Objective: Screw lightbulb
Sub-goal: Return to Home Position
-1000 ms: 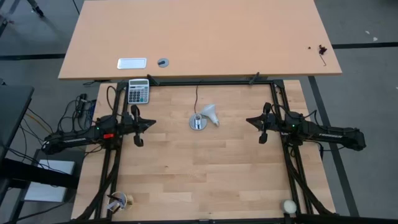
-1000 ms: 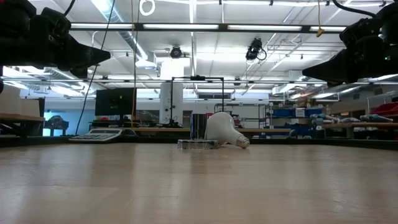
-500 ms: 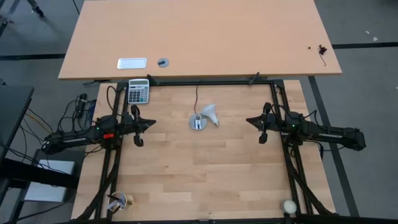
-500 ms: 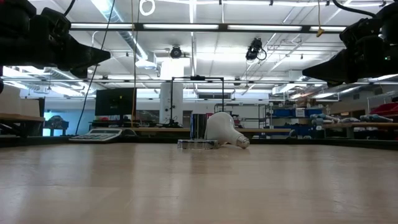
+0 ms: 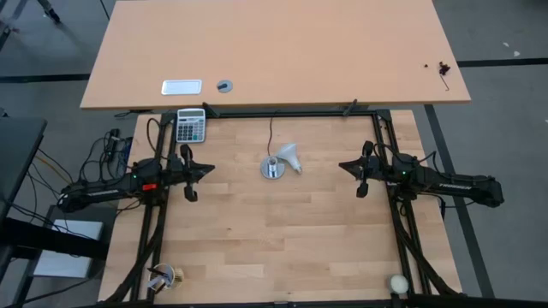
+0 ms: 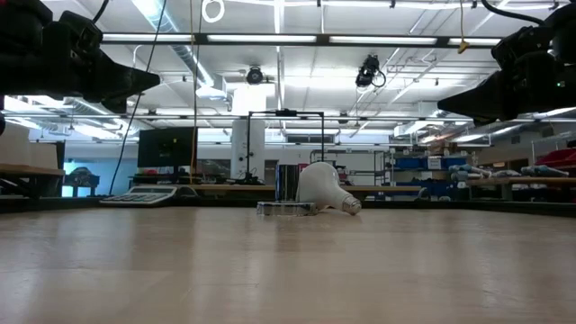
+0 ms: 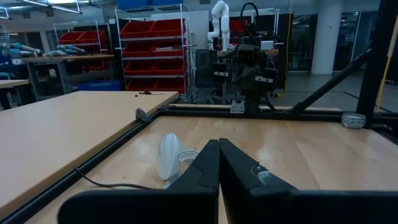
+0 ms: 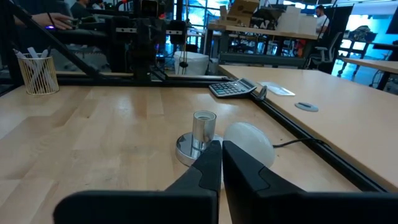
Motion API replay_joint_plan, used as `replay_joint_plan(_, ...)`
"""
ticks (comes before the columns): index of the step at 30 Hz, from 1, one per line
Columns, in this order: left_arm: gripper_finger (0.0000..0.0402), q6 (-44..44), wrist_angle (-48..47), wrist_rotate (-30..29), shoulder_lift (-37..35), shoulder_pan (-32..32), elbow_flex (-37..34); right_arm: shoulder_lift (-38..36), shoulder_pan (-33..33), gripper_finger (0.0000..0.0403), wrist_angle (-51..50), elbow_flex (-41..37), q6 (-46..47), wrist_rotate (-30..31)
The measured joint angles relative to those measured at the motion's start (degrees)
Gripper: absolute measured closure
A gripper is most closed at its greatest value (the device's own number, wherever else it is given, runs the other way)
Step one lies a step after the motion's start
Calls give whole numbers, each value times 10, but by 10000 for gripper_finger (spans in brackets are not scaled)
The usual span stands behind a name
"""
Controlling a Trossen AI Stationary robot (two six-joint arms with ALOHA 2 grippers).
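The white lightbulb (image 5: 291, 157) lies on its side on the wooden table, its narrow screw base (image 6: 353, 206) on the boards, right beside the silver disc socket (image 5: 273, 168) with its upright metal sleeve (image 8: 203, 129) and black cord (image 5: 271, 134). My left gripper (image 5: 211, 168) hovers shut at the table's left, pointing level toward the socket. My right gripper (image 5: 342, 167) hovers shut at the table's right, also level, facing the bulb (image 8: 249, 142). Both grippers stand well apart from bulb and socket.
A calculator (image 5: 191, 126) lies at the far left corner of the black frame (image 5: 291, 112). A cup of sticks (image 5: 164, 276) stands near left, a cream ball (image 5: 397, 282) near right. A larger tan table (image 5: 274, 51) lies beyond, with a white plate (image 5: 181, 86).
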Motion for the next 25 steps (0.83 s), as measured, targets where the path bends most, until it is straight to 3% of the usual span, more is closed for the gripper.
replay_joint_plan(25, 394, 0, 0, 0, 0, 0, 0, 0, 0, 384, 0, 0, 0, 0)
